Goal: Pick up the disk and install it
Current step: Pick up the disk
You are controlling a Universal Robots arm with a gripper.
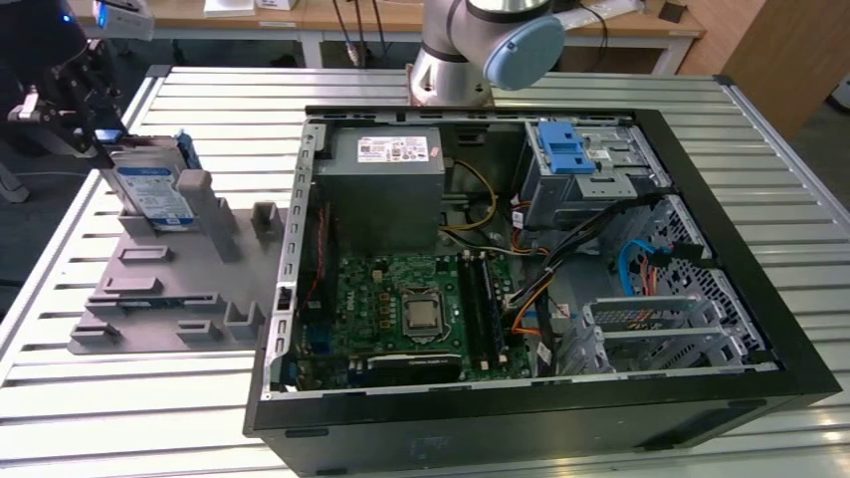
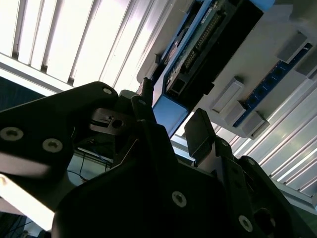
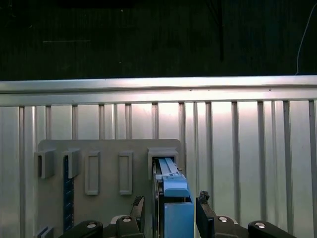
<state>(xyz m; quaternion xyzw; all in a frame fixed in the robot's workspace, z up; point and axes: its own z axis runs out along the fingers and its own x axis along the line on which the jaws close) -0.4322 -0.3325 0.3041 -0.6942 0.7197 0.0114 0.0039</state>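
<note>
In the exterior view the tool point(image 1: 100, 134) hung at the far end of the grey slotted holder point(image 1: 173, 289), at about ten o'clock from the open computer case point(image 1: 531, 418). Both the holder and the case lay on the slatted metal worktop point(image 1: 133, 398). The disk point(image 1: 149, 191) stood on its edge, almost upright, in one slot of this holder, with its blue-and-white label toward the camera.

In the first wrist view I saw one of the fingers point(image 3: 203, 210) on each side of the disk's blue end, with a thin gap on both sides. So the tool was open around the disk and had hold of nothing.

Inside the case, the grey power-supply box point(image 1: 385, 164) sat at twelve o'clock from the green motherboard point(image 1: 398, 309). The drive cage with the blue latch point(image 1: 578, 159) sat at about two o'clock from it.
</note>
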